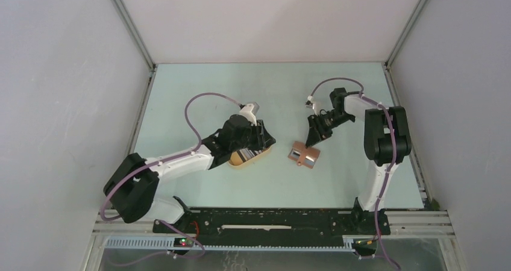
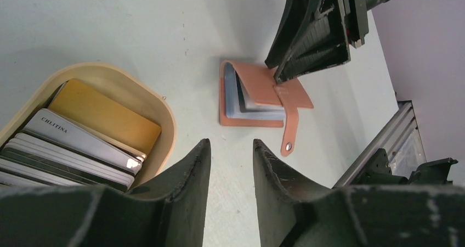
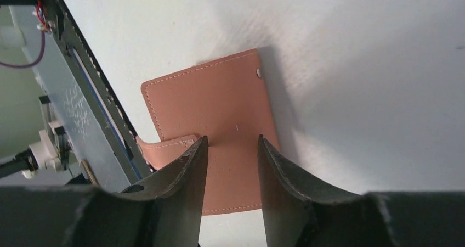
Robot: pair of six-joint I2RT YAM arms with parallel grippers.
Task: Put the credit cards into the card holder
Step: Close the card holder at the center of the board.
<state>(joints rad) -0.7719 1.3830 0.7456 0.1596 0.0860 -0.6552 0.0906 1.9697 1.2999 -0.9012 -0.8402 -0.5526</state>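
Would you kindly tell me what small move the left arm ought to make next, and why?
Probably lower the left tool onto the thin plastic credit cards stacked in the yellow oval tray: its jaws stand open and empty over it, while the right tool is down at the unsnapped reddish-brown leather card holder.

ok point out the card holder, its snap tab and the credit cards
card holder [image 2: 257, 90], left wrist view, top leather flap
snap tab [image 2: 290, 127], left wrist view, middle of strap
credit cards [image 2: 82, 140], left wrist view, white card of the stack
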